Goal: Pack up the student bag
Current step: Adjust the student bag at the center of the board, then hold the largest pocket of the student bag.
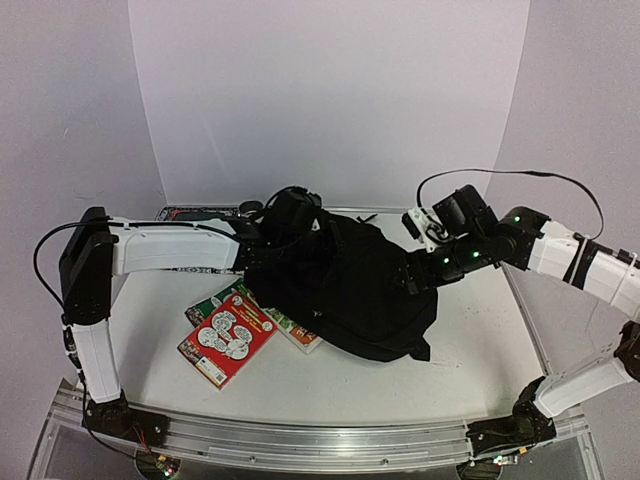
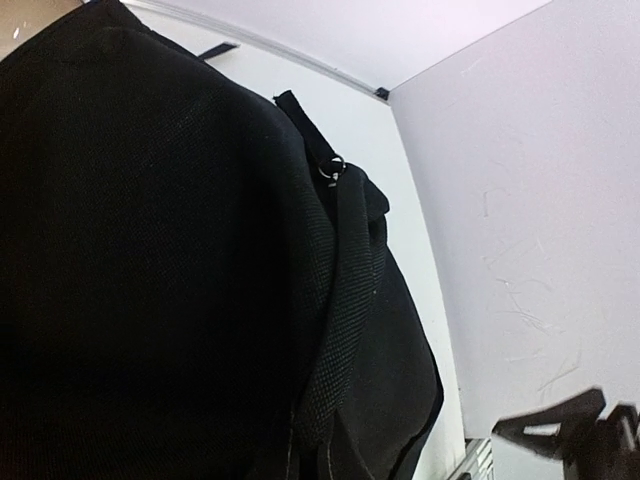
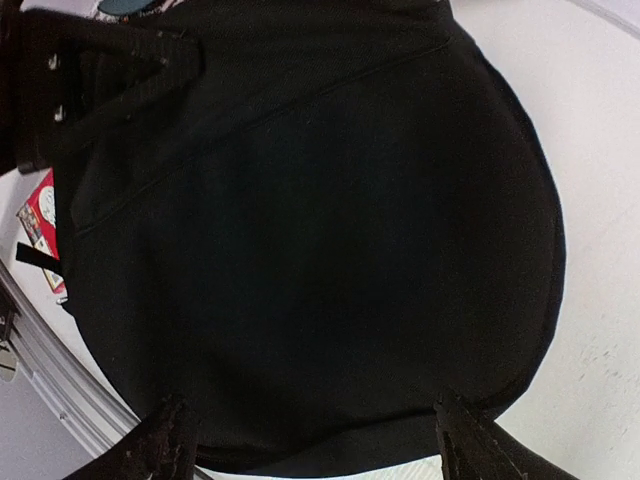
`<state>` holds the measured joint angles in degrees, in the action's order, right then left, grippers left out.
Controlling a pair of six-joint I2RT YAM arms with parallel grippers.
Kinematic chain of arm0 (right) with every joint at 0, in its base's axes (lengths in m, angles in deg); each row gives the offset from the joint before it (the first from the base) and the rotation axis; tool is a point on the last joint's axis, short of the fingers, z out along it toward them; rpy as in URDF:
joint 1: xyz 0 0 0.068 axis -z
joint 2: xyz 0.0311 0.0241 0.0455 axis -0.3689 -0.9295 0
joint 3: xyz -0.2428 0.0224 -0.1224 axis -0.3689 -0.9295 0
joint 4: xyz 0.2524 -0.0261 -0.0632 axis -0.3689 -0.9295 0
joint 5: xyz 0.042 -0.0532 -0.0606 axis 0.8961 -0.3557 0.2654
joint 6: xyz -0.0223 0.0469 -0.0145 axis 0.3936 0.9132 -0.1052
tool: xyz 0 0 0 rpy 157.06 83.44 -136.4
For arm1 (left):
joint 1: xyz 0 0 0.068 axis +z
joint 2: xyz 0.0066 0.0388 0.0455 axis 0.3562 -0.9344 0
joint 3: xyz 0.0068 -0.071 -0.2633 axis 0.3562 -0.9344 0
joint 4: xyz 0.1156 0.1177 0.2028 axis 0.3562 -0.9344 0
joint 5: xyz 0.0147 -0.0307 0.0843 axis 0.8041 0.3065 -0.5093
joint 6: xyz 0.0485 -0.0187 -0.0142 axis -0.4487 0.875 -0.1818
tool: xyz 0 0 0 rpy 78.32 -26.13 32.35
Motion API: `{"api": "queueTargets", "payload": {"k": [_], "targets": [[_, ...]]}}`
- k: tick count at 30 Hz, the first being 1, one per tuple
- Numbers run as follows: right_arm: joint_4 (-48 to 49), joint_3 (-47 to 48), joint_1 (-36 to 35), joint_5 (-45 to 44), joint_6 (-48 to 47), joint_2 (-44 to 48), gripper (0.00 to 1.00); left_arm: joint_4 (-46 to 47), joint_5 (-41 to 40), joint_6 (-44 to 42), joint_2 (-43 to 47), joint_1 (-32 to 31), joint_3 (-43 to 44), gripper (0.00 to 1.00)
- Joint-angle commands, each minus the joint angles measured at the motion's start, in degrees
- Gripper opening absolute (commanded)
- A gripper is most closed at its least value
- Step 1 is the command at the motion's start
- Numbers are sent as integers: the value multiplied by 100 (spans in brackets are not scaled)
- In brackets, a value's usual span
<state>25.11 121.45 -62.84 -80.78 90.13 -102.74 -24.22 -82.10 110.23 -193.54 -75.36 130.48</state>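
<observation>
The student bag (image 1: 345, 285), a large black backpack, lies in the middle of the table. My left gripper (image 1: 284, 224) is pressed against its upper left end. In the left wrist view black bag fabric (image 2: 150, 280) fills much of the frame; a small metal ring (image 2: 333, 168) shows on a strap. My right gripper (image 1: 414, 272) is at the bag's right edge. In the right wrist view the gripper (image 3: 310, 405) is open wide, its fingertips (image 3: 170, 430) apart over the bag's rounded edge (image 3: 300, 250), holding nothing.
A red book (image 1: 228, 338) lies on a green book (image 1: 298, 330) at the bag's front left, partly under it. The red book also shows in the right wrist view (image 3: 40, 215). Another book (image 1: 198, 212) lies at the back left under the left arm. The white backdrop (image 1: 330, 90) stands behind.
</observation>
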Motion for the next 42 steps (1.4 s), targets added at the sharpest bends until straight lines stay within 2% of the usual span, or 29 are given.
{"api": "queueTargets", "payload": {"k": [1, 6, 12, 16, 19, 23, 27, 32, 37, 42], "targets": [[150, -370, -338, -32, 332, 56, 82, 208, -18, 140, -229, 1, 414, 9], [187, -515, -945, -729, 841, -23, 82, 38, 42, -247, -81, 7, 308, 31], [322, -612, -1312, -1015, 1510, 78, 83, -421, -249, -578, 701, 22, -63, 49], [382, -481, -1644, -1072, 1921, -106, 82, -816, -558, -411, 1447, 86, -632, 64], [400, -303, -1964, -1286, 2183, -337, 82, -980, -706, -98, 2038, 155, -1224, 69], [449, 6, -2292, -1438, 2424, -733, 80, -1166, -765, 371, 2606, 283, -1912, 73], [446, 399, -2595, -1547, 2648, -1219, 76, -1177, -438, 801, 2761, 453, -2378, 73], [445, 779, -2822, -1636, 2980, -1725, 66, -1107, -75, 947, 2615, 519, -2460, 72], [406, 1119, -2967, -1820, 3364, -2226, 49, -872, 276, 1018, 2405, 543, -2458, 72], [214, 1500, -3070, -2042, 3488, -2591, 49, -683, 650, 1076, 2175, 547, -2458, 71]]}}
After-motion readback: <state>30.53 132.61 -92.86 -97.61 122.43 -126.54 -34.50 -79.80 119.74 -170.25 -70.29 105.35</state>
